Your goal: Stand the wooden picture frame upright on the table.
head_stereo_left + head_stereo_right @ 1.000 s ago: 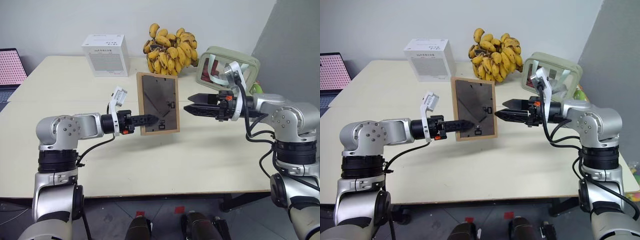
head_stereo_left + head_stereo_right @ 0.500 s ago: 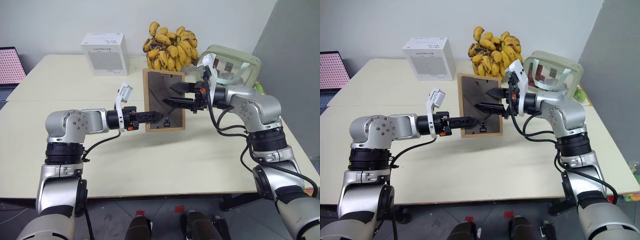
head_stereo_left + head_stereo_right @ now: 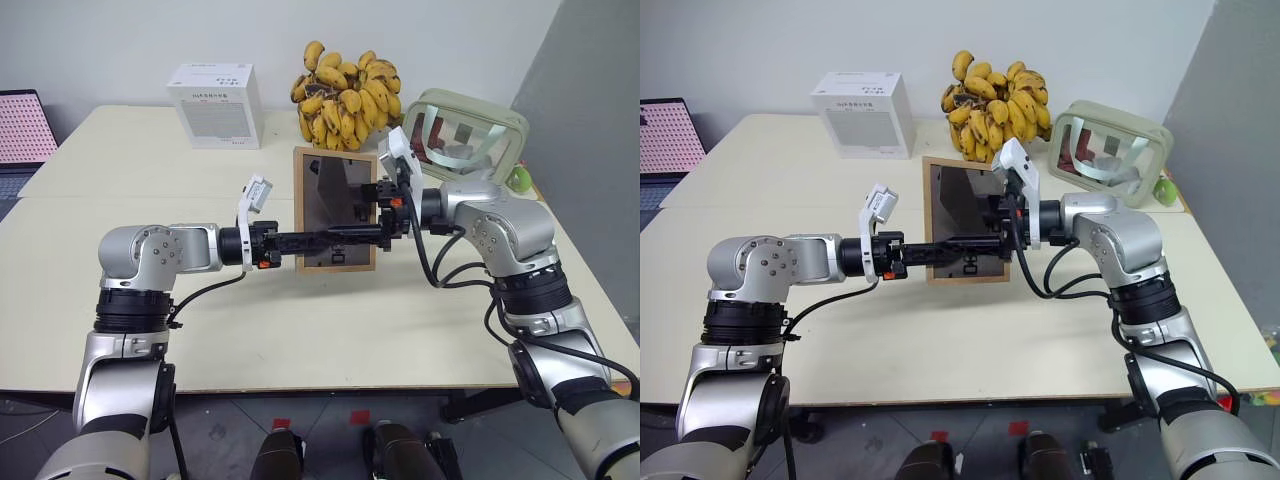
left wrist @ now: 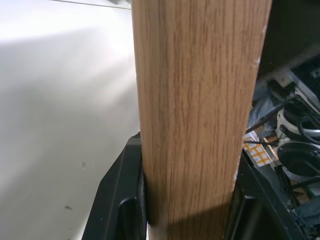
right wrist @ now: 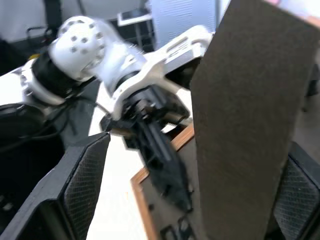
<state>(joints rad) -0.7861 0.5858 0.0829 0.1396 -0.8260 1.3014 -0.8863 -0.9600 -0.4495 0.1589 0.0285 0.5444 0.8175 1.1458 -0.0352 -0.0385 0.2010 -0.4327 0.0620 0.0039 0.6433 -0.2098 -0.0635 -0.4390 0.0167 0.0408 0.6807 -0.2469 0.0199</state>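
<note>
Light grained wood is seen on the picture frame (image 3: 335, 210), a matt dark backing behind it; the table (image 3: 330, 320) is smooth and matt.

- A light oak grain is shown on the frame (image 3: 335, 210), with a dark grey back.
- The surface (image 3: 130, 170) is coloured cream.
- The bananas (image 3: 343, 95) are yellow, flecked brown.
- The box (image 3: 215, 92) is white with grey print.
- Black is seen on each claw.
</note>
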